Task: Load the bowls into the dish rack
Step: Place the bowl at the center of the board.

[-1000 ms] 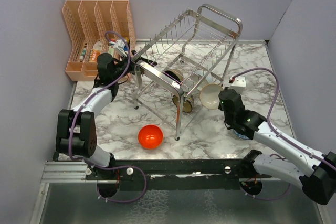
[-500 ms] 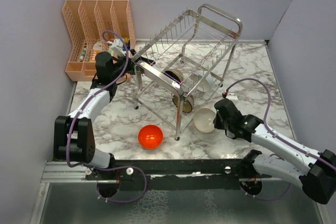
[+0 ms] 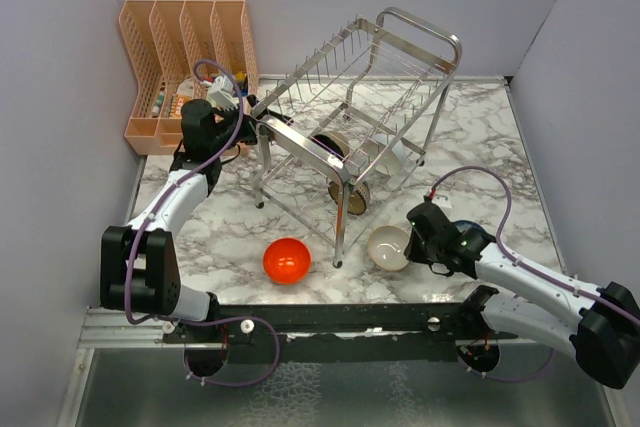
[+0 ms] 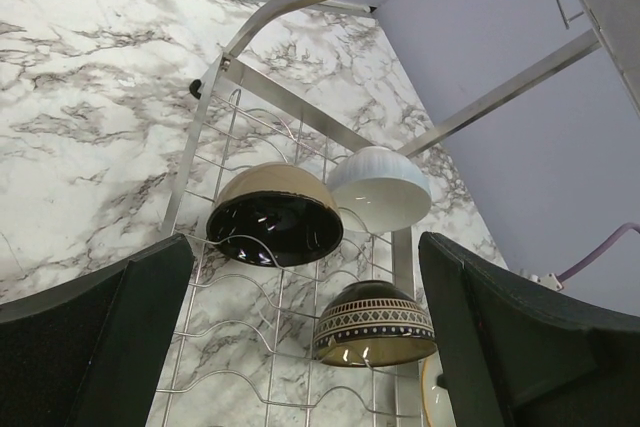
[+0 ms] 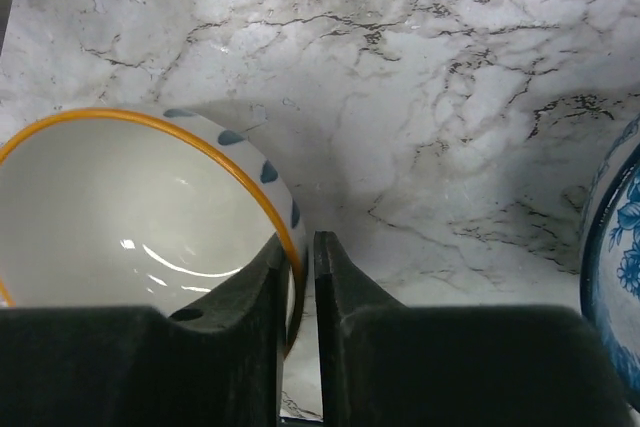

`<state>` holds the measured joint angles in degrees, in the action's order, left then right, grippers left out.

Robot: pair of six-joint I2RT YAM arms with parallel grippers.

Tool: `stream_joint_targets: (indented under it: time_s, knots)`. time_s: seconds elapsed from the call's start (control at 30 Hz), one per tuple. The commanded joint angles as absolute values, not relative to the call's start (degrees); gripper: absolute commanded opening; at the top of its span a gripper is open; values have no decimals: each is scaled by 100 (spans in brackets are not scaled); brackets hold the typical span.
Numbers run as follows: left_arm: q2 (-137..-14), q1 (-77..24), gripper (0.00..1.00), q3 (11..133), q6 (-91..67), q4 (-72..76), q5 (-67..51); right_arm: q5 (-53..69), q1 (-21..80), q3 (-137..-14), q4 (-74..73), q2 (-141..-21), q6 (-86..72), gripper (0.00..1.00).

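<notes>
Near the near edge of the marble surface (image 3: pixel 230 232), the right claw (image 5: pixel 300 257) is closed on the rim of an orange-rimmed white bowl (image 5: pixel 130 207), with a blue-patterned bowl (image 5: pixel 615 277) just to its right and a red bowl (image 3: pixel 286 260) apart to its left. At mid-surface stands the steel dish rack (image 3: pixel 305 147), its lower tier holding a dark bowl (image 4: pixel 275 217), a white ribbed bowl (image 4: pixel 378 187) and a banded brown bowl (image 4: pixel 372 322). At the rack's left end the left claw (image 4: pixel 305 240) gapes wide, holding nothing; a peach organiser (image 3: pixel 185 47) fills the far left corner.
</notes>
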<state>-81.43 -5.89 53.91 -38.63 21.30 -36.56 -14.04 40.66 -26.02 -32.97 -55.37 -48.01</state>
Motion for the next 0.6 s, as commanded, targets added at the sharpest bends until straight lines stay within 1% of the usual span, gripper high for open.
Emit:
stream_joint_targets:
  time_s: [0.0, 0.1, 0.17, 0.27, 0.33, 0.37, 0.47, 0.57]
  knots:
    - [-7932, -545, 99, 5310, -3802, 2222, -3533, -1405, 4113, -2661, -3214, -5483, -5026, 22]
    - [-7927, -532, 99, 5305, -3789, 2230, -3533, -1426, 4113, -2780, -3426, -5538, -5070, 34]
    - [-7919, -523, 99, 5271, -3791, 2276, -3540, -1436, 4112, -2881, -3607, -5563, -5179, 45]
    - [-7917, -510, 99, 5179, -3836, 2393, -3558, -1542, 4113, -3116, -4058, -5571, -5330, 50]
    - [-7918, -495, 99, 5110, -3872, 2504, -3593, -1678, 4113, -3308, -4380, -5520, -5387, 52]
    - [-7930, -487, 99, 5083, -3907, 2565, -3617, -1729, 4111, -3459, -4528, -5493, -5451, 55]
    - [-7964, -475, 99, 5012, -4028, 2772, -3721, -1636, 4113, -4041, -5002, -5575, -5458, 56]
    - [-7991, -467, 99, 4935, -4099, 2956, -3776, -2011, 4112, -4683, -5759, -5792, -5563, 56]
